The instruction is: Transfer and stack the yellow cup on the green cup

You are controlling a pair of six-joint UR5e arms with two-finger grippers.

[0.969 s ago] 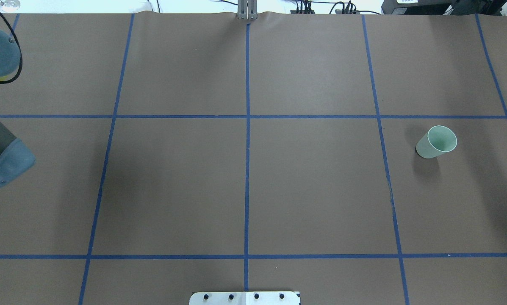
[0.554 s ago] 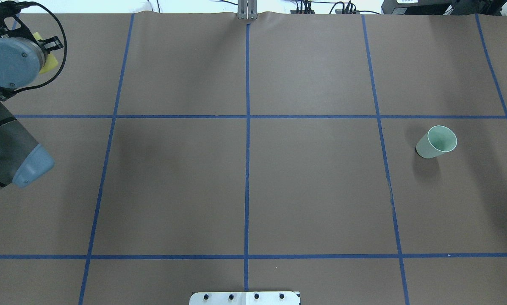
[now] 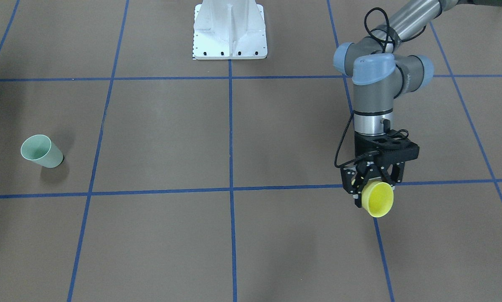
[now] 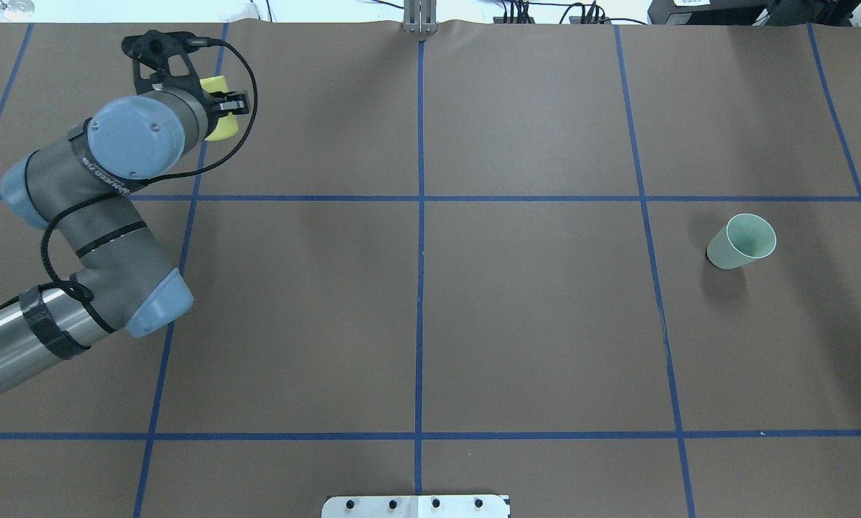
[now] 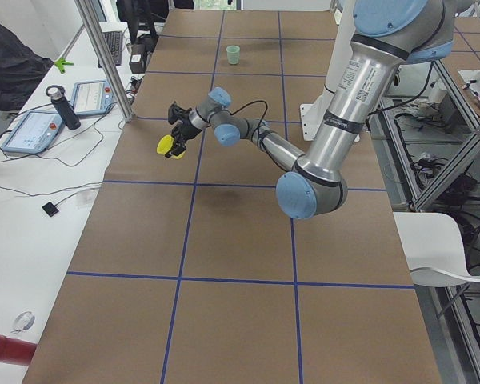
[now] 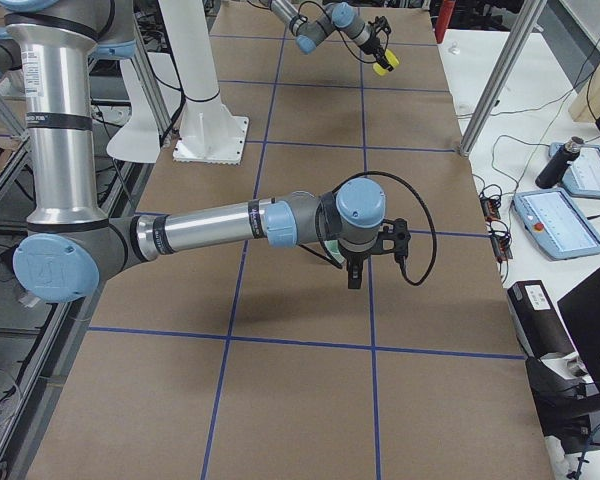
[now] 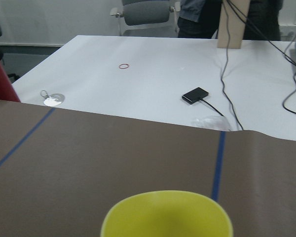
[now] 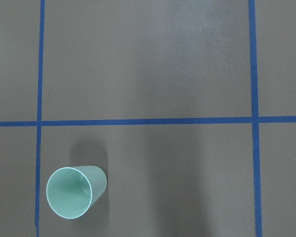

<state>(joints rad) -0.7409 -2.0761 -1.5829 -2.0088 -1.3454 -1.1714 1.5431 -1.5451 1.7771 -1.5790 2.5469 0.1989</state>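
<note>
My left gripper (image 3: 371, 187) is shut on the yellow cup (image 3: 379, 199) and holds it above the table, with the cup's mouth tilted outward. The gripper (image 4: 218, 106) and the yellow cup (image 4: 223, 129) are at the far left in the overhead view. The cup's rim fills the bottom of the left wrist view (image 7: 166, 215). The green cup (image 4: 740, 242) stands upright and alone on the right side of the table; it also shows in the front-facing view (image 3: 41, 151) and the right wrist view (image 8: 75, 191). My right gripper (image 6: 352, 278) shows only in the right side view, and it is open.
Blue tape lines divide the brown table cover (image 4: 531, 324) into squares. The white robot base (image 3: 230, 30) stands at the near edge. A metal post (image 4: 419, 17) is at the far edge. A white side table (image 5: 56, 136) with tablets and a bottle runs along the far side.
My left arm has swung in from the left edge toward the right along the far part of the table, carrying the yellow cup. The green cup has not moved.
</note>
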